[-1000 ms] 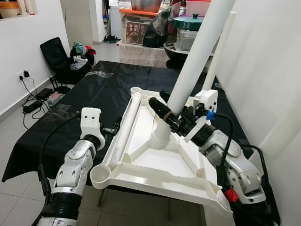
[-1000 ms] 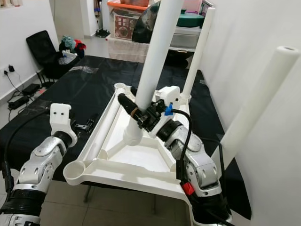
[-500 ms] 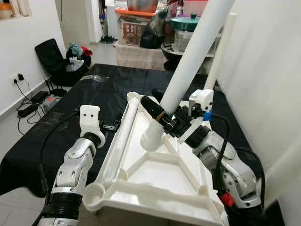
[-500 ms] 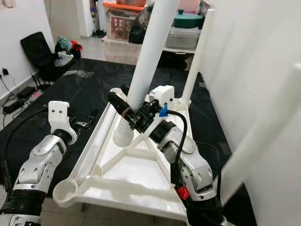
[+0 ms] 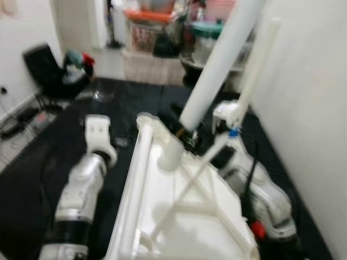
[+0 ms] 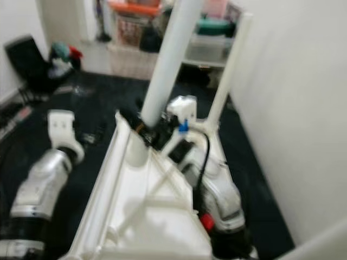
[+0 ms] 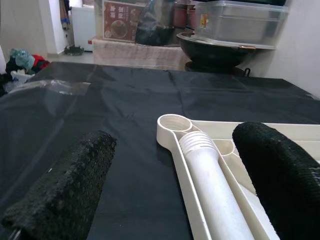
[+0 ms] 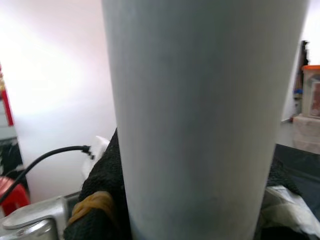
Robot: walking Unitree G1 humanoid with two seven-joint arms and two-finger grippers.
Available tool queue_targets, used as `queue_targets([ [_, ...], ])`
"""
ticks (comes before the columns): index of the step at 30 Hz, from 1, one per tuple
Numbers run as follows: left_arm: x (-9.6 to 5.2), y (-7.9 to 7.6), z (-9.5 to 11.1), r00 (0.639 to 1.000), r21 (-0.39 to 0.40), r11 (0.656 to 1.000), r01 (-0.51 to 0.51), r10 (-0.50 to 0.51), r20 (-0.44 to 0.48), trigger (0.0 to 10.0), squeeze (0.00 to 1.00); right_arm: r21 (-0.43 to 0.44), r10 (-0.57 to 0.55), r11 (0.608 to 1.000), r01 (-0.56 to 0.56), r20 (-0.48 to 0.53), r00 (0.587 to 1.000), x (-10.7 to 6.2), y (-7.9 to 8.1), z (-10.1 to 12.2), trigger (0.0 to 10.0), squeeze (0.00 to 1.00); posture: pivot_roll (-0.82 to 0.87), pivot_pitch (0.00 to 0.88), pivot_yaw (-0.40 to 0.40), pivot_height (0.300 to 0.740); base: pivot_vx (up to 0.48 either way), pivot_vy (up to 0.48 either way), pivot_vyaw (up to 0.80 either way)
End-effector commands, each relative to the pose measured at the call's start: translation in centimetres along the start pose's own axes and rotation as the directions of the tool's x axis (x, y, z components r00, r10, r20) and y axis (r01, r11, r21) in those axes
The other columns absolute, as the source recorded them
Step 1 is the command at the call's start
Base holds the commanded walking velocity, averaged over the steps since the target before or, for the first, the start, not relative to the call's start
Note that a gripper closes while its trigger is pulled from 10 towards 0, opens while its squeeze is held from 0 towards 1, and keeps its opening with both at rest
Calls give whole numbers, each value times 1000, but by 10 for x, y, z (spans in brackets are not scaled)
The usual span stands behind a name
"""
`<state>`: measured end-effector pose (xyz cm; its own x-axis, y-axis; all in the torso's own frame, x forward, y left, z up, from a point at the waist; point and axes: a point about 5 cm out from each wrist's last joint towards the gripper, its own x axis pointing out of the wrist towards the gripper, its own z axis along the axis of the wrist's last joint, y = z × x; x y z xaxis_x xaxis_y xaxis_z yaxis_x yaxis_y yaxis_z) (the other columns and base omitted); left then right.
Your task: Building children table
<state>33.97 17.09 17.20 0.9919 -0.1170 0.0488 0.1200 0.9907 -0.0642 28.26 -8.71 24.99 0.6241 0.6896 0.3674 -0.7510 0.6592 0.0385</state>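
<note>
Gripping the white table leg (image 5: 217, 65) low down, the right gripper (image 5: 191, 135) has its black fingers (image 8: 102, 172) clenched around the tube, which leans up toward 1 o'clock from the upturned tabletop (image 5: 190, 216). Compared with a second ago, the leg's lower end has travelled from the middle of the tabletop's underside toward its far corner at about 11 o'clock, but is still well short of the round socket (image 7: 172, 122) there. The head views are blurred and have shifted as a whole, so the camera has moved too; whether the leg's end touches the tabletop cannot be told.

A second leg (image 7: 212, 185) lies flat along the tabletop's left edge, its threaded end next to that socket. A third leg (image 6: 227, 70) stands upright at the far right corner, around 1 o'clock, apparently already fitted.

The left gripper (image 7: 175, 175) hovers released, fingers spread wide either side of the lying leg, over the black cloth (image 7: 100, 100).

Judging by this, the held leg is being carried to a corner socket and still needs seating and turning.
</note>
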Motion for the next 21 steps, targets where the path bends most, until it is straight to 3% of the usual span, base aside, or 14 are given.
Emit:
queue_targets([
  [1,0,-7,-1,1000,1,1000,26,-26,-3,10000,0,-15,-16,1000,16,9,1000,-3,-3,4,10000,0,47,0,-82,740,0,0,0],
  [18,0,-9,2,999,-17,999,32,-32,24,10000,0,9,-41,999,41,19,999,-3,2,-1,10000,0,48,0,-79,740,0,0,0],
  [21,0,-9,2,999,-15,999,34,-33,26,10000,0,8,-42,999,41,18,999,-3,2,-1,10000,0,47,0,-79,740,247,0,0],
])
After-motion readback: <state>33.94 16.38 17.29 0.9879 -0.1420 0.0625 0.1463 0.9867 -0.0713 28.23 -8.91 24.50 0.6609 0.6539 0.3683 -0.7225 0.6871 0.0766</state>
